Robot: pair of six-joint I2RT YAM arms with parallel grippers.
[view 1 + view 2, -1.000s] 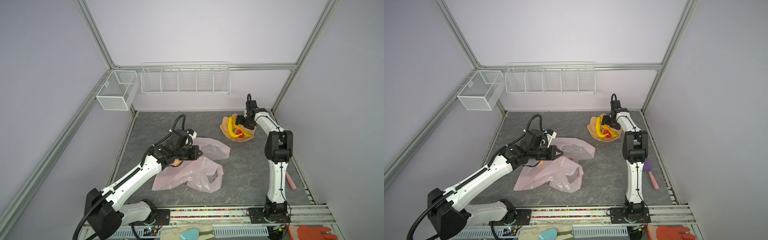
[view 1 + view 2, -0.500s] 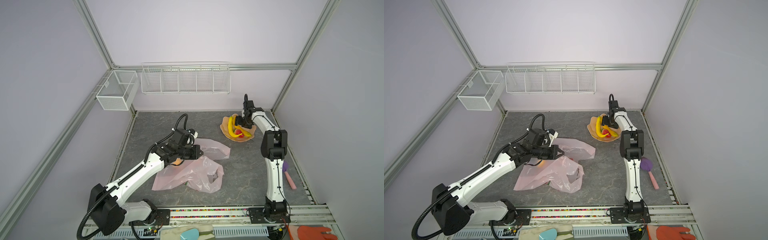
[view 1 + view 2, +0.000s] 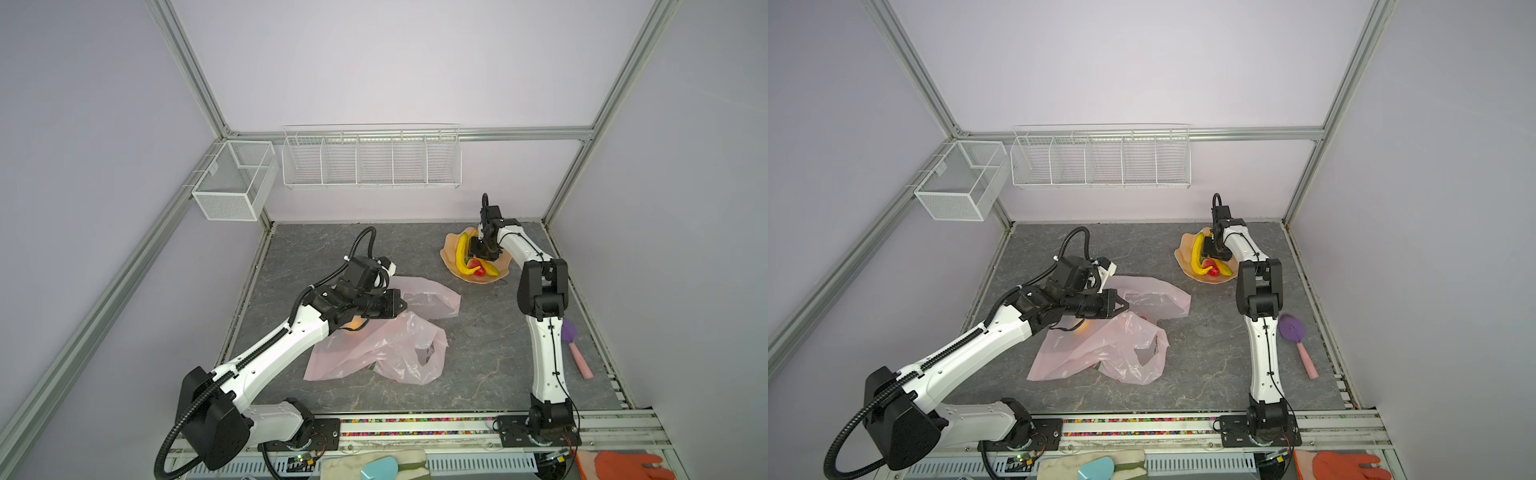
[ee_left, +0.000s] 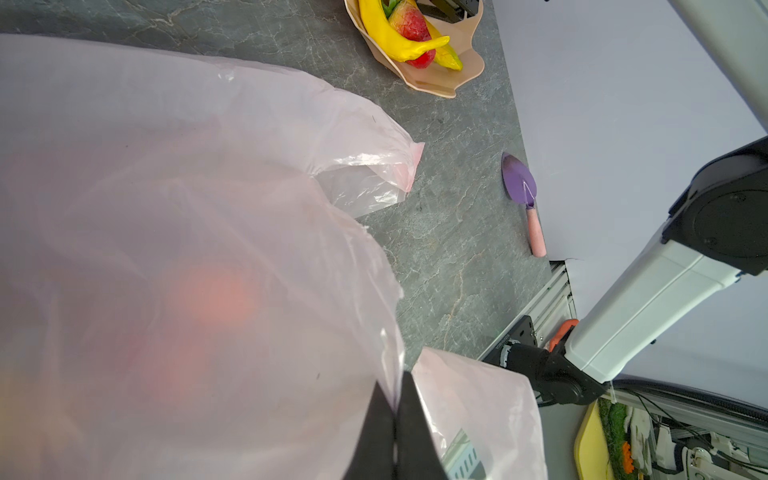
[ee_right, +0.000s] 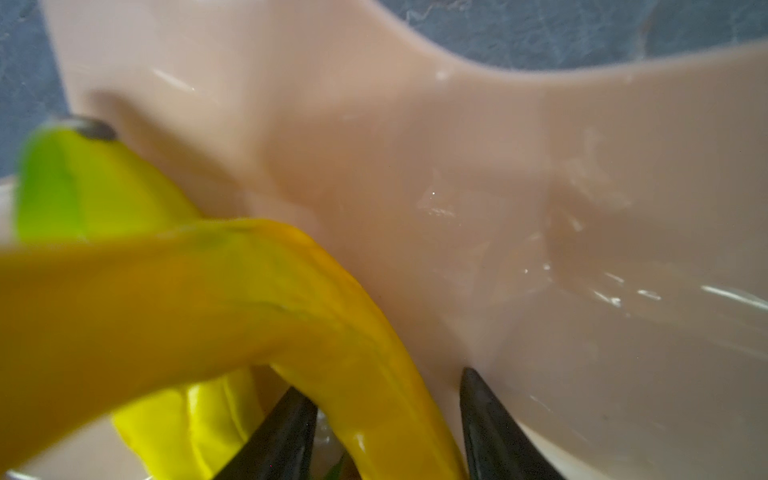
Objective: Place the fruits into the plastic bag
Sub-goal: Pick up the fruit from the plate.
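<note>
Fruit first: two bananas (image 3: 460,257) and red strawberries (image 3: 480,272) sit in the peach bowl (image 3: 451,259), at one o'clock on the table (image 3: 478,353), taking the back wall (image 3: 374,83) as twelve. The right gripper (image 5: 380,386) is down in it, jaws apart either side of one banana, plenty of bowl showing beside one finger. The pink plastic bag (image 3: 374,353) sprawls mid-table, toward seven. The left gripper (image 4: 395,415) is clamped tight on its film. An orange fruit (image 3: 353,324) glows under that wrist; other fruit inside are only reddish blurs. A purple trowel (image 3: 569,332) lies at four o'clock beside the right arm (image 3: 544,345), which hides part of the bowl.
</note>
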